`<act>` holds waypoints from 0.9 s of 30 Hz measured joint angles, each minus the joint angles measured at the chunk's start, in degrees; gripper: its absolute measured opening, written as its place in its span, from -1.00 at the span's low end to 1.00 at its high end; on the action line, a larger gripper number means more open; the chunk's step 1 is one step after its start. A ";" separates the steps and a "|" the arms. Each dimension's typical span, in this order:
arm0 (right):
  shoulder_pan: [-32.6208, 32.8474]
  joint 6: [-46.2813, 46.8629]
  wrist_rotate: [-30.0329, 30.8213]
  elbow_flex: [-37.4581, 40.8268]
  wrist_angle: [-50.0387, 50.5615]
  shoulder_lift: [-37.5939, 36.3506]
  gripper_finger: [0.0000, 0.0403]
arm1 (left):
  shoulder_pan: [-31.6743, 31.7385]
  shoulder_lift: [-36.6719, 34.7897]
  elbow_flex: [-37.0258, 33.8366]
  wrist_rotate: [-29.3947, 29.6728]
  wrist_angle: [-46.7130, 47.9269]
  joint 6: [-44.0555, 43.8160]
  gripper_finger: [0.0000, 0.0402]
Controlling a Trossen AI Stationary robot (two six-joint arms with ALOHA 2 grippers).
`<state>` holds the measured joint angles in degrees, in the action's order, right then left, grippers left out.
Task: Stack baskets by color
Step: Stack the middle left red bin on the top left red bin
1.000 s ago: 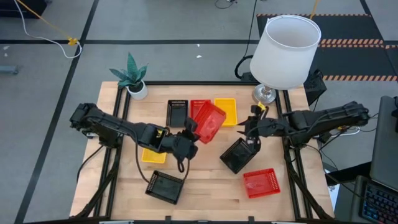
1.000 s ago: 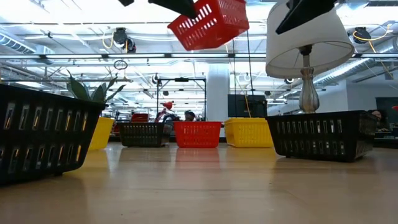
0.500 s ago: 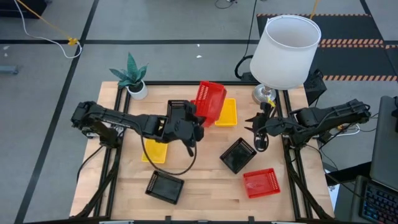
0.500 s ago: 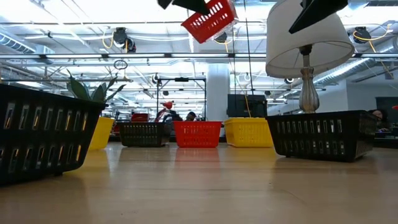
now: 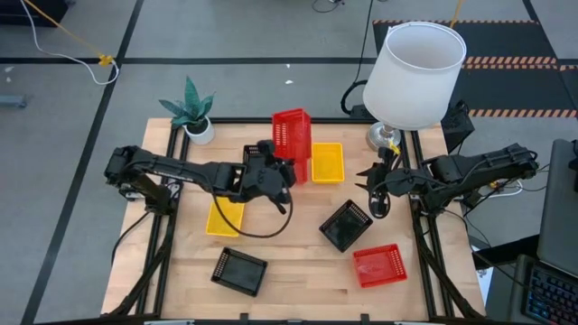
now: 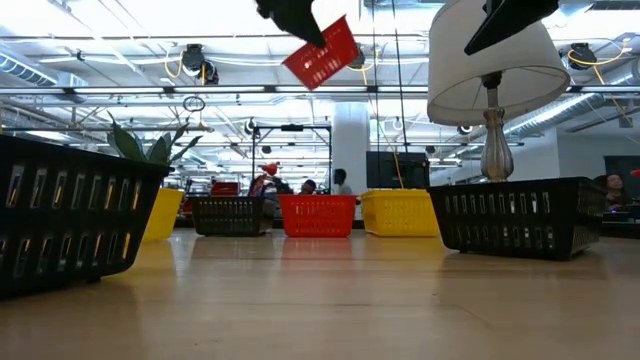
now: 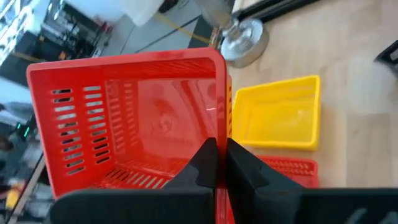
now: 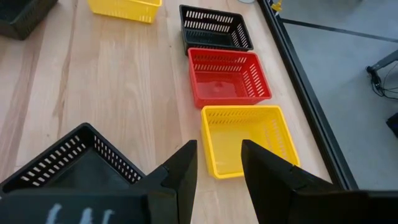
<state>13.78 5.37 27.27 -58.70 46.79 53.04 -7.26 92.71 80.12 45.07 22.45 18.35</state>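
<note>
The left gripper (image 5: pixel 282 168) was clamped on the rim of a red basket (image 5: pixel 291 134), holding it tilted in the air above the back row. Below it sat another red basket (image 8: pixel 228 78), with a black basket (image 8: pixel 216 28) on one side and a yellow basket (image 5: pixel 327 162) on the other. The lamp (image 5: pixel 413 74) stood just beyond the yellow one. The right gripper (image 5: pixel 377 193) hung with fingers apart, empty, over a second black basket (image 5: pixel 345 225).

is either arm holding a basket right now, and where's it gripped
The left pincer is shut on a red basket, pinching its side wall, lifted above the table. The right pincer is open, empty.
</note>
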 joint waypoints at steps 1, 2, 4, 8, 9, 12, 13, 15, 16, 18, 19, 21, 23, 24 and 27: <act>0.00 0.00 0.00 -0.02 0.00 -0.02 -0.40 | 0.20 0.00 -0.42 0.14 0.03 -0.84 -0.94; 0.00 0.00 0.00 -0.02 0.00 -0.02 -0.40 | 0.27 0.00 -0.79 0.22 -0.01 -1.88 -0.95; 0.00 0.00 0.00 -0.02 0.00 0.00 -0.40 | 0.53 0.00 -1.47 0.25 -0.17 -4.07 -0.96; -0.02 0.00 0.00 -0.04 -0.02 0.00 -0.40 | 0.49 0.00 -3.78 0.27 -2.66 -5.59 -0.93; -0.02 0.00 0.00 -0.04 -0.02 0.00 -0.40 | 0.49 0.00 -4.57 0.29 -3.68 -5.50 -0.91; -0.02 0.00 0.00 -0.04 -0.11 0.00 -0.40 | 0.52 0.00 -6.39 0.20 -5.14 -5.95 -0.91; -0.02 0.00 0.00 -0.04 -0.17 0.00 -0.40 | 0.57 0.00 -7.09 0.04 -5.88 -6.22 -0.92; -0.02 0.00 -0.01 -0.04 -0.18 0.00 -0.40 | 0.60 0.00 -8.71 -0.46 -7.83 -6.77 -0.96; -0.02 0.00 -0.02 -0.04 -0.18 0.00 -0.40 | 0.60 0.00 -9.41 -0.66 -8.56 -6.90 -0.96; -0.02 0.00 -0.01 -0.04 -0.19 0.00 -0.40 | 0.62 0.00 -10.38 -1.38 -9.56 -7.01 -0.96; -0.02 0.00 -0.02 -0.04 -0.20 0.00 -0.40 | 0.65 0.00 -10.71 -1.56 -9.89 -7.19 -0.94; -0.02 0.00 -0.02 -0.04 -0.20 0.00 -0.40 | 0.83 0.00 -11.63 -1.70 -10.64 -8.14 -0.90; -0.02 0.00 -0.02 -0.04 -0.20 0.00 -0.40 | 1.26 0.00 -13.14 -2.72 -11.51 -9.00 -0.89; -0.02 0.00 -0.02 -0.04 -0.20 0.00 -0.40 | 1.51 0.00 -13.87 -3.43 -12.05 -9.17 -0.90; -0.02 0.00 -0.02 -0.04 -0.22 0.00 -0.40 | 2.30 0.02 -15.74 -5.73 -13.96 -9.40 -0.96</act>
<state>13.76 5.37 27.24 -58.74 46.57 53.04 -4.96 92.73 64.39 39.34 8.49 8.95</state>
